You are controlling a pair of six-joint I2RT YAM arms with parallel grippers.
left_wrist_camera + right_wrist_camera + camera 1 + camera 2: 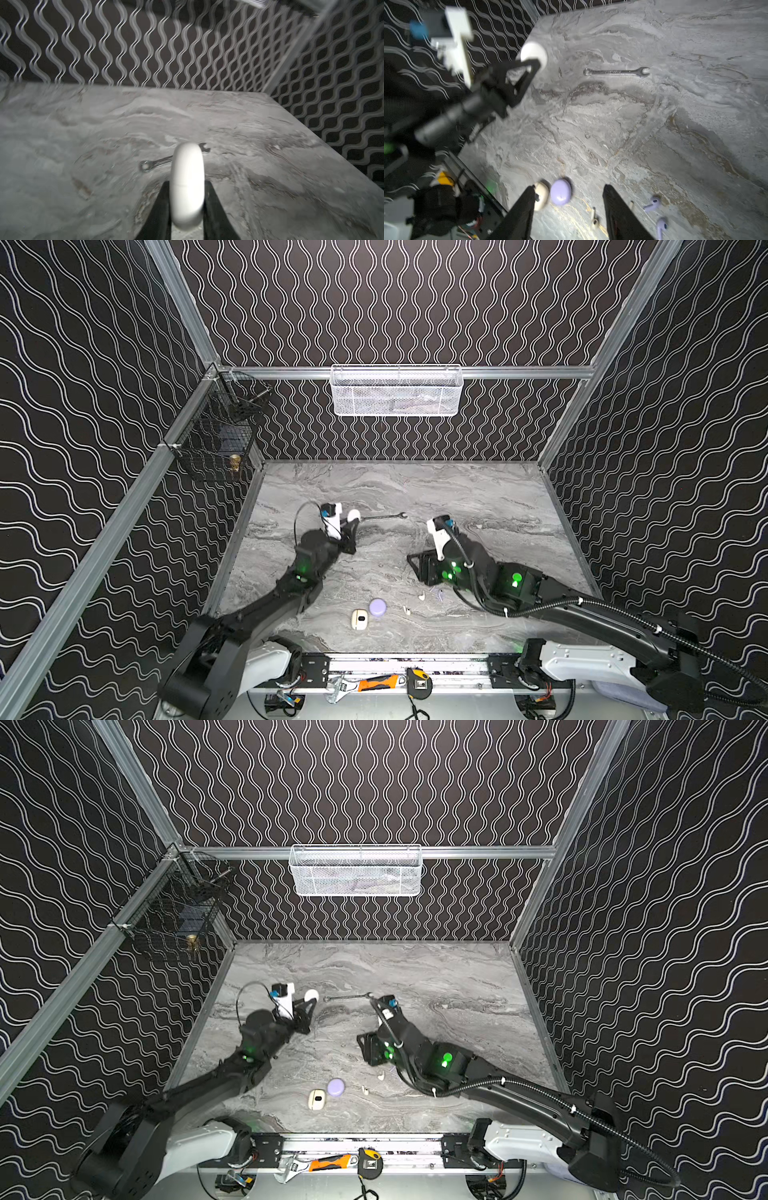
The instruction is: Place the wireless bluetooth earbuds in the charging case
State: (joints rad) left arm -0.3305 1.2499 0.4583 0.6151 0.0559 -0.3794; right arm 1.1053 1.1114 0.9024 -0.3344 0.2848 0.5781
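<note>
Pre-insertion step — left gripper (187, 182) clamps the white charging case (187, 162), lid apparently shut, near the wrench (154, 163), right gripper (569, 186) spread and empty by the earbuds (653, 203) lying loose on the table (457, 497) — next likely needs the white case set down and let go, then the right gripper moved to the purple case.
</note>
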